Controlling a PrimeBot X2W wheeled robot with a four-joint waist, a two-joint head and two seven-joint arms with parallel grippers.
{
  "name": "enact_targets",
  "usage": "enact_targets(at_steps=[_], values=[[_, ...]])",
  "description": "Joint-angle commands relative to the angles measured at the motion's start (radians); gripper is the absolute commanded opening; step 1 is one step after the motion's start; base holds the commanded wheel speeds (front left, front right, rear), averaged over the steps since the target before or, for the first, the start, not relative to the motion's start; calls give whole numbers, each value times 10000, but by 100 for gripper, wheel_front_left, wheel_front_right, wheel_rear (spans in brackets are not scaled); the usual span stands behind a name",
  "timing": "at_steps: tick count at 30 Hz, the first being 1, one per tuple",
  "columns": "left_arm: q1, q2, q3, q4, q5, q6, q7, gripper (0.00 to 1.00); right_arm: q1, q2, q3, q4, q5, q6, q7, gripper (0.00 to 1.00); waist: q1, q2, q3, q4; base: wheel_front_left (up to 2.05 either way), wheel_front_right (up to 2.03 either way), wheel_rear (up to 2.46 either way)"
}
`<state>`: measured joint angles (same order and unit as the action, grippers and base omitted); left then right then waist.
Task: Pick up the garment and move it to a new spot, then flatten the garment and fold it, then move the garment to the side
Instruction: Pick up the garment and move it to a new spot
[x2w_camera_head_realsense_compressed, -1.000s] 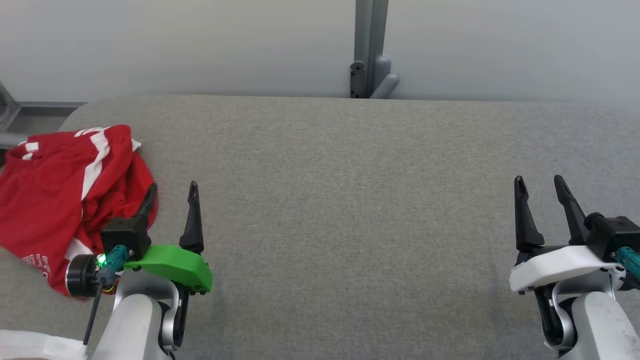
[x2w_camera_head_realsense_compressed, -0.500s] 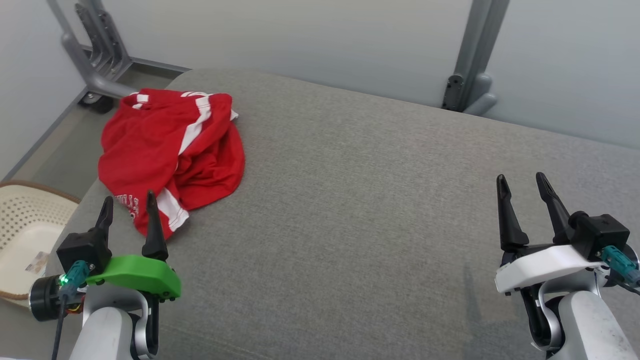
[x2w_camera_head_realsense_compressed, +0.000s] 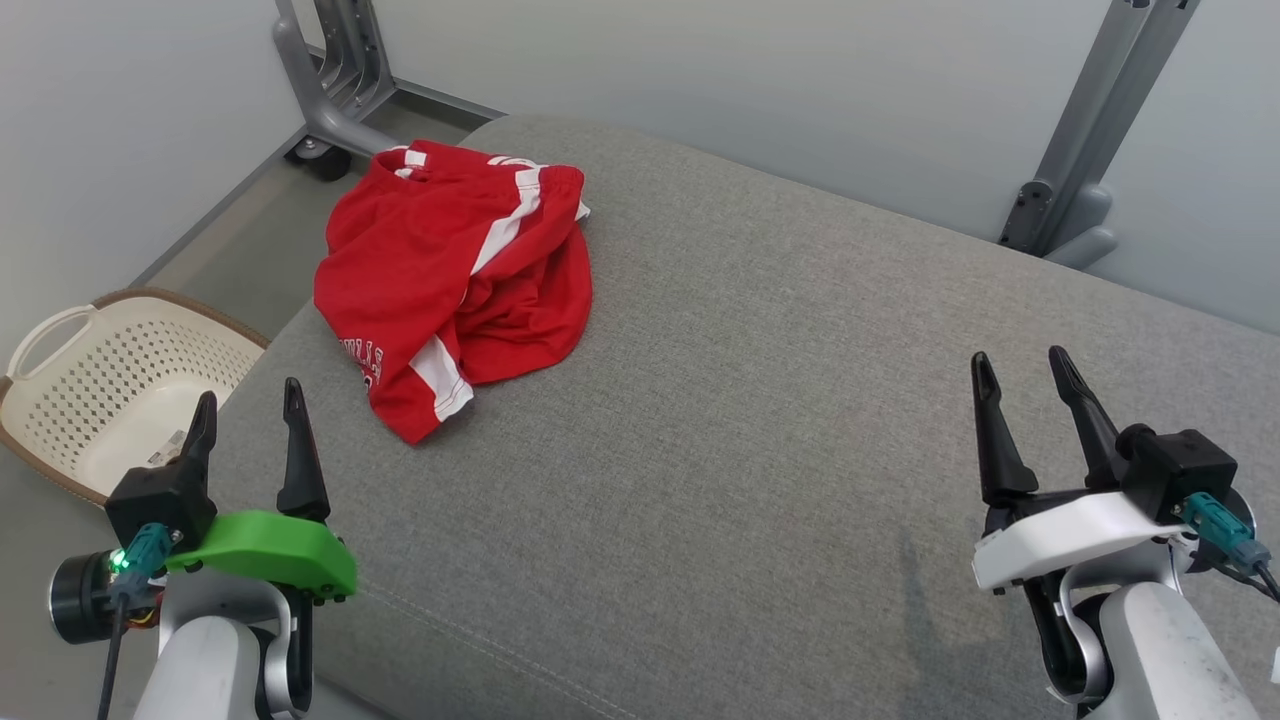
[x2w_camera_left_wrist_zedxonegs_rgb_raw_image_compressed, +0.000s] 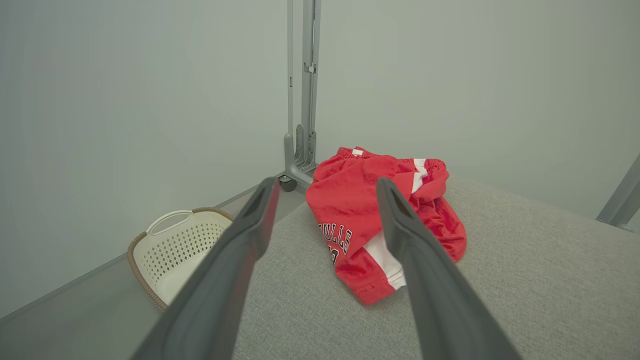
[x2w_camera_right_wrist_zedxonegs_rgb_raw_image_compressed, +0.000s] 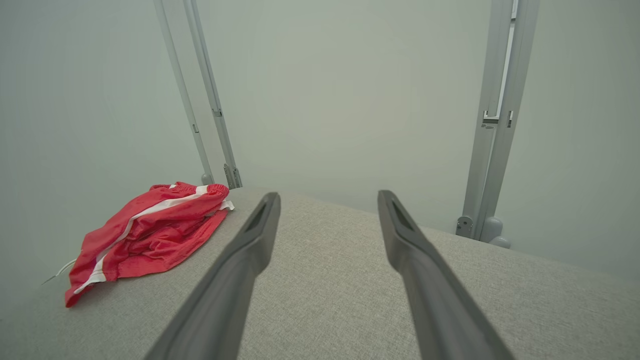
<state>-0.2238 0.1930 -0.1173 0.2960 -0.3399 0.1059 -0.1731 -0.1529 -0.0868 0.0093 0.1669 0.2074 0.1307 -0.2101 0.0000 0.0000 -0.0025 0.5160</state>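
The garment (x2w_camera_head_realsense_compressed: 455, 285) is a crumpled pair of red shorts with white side stripes and dark lettering, lying near the far left corner of the grey padded surface (x2w_camera_head_realsense_compressed: 760, 400). It also appears in the left wrist view (x2w_camera_left_wrist_zedxonegs_rgb_raw_image_compressed: 360, 220) and the right wrist view (x2w_camera_right_wrist_zedxonegs_rgb_raw_image_compressed: 145, 235). My left gripper (x2w_camera_head_realsense_compressed: 247, 398) hovers open at the surface's left front edge, short of the garment and holding nothing. Far off at the lower right, my right gripper (x2w_camera_head_realsense_compressed: 1018, 365) is open and empty too.
A cream perforated laundry basket (x2w_camera_head_realsense_compressed: 120, 385) sits on the floor left of the surface, also seen in the left wrist view (x2w_camera_left_wrist_zedxonegs_rgb_raw_image_compressed: 175, 250). Grey metal frame posts (x2w_camera_head_realsense_compressed: 1085, 130) and a wheeled frame base (x2w_camera_head_realsense_compressed: 335, 90) stand by the pale back wall.
The head camera has swung to the left, so the whole scene shifted right and the basket came into view. The garment lies as before. Both grippers stay open.
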Motion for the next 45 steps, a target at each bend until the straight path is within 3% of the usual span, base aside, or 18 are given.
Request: enact_targets(at_steps=[1, 14, 24, 28, 38, 45], values=[[5, 31, -24, -53, -13, 42, -10, 100, -44, -38, -2, 37, -72, 1, -48, 100, 0, 0, -2, -7, 0, 0, 0], [-441, 111, -115, -133, -73, 52, -52, 100, -158, -79, -6, 95, -123, 1, 8, 100, 0, 0, 120, -61, 0, 0, 0], [-2445, 411, -64, 294, -438, -634, 189, 100, -751, -319, 305, -550, -297, 1, 429, 100, 0, 0, 1370, -1109, 0, 0, 0], [-3187, 509, 29, 1000, -731, -921, 408, 100, -1020, -463, 459, -828, -354, 1, 623, 100, 0, 0, 1990, -1599, 0, 0, 0], [-5386, 793, -6, 4693, -1428, -1897, 1427, 100, -1735, -743, 726, -1374, -294, 1, 927, 100, 0, 0, 3609, -2827, 0, 0, 0], [-6276, 1074, 27, 6788, -1925, -2208, 1943, 100, -2114, -712, 895, -1272, -238, 1, 777, 100, 0, 0, 4153, -3349, 0, 0, 0]])
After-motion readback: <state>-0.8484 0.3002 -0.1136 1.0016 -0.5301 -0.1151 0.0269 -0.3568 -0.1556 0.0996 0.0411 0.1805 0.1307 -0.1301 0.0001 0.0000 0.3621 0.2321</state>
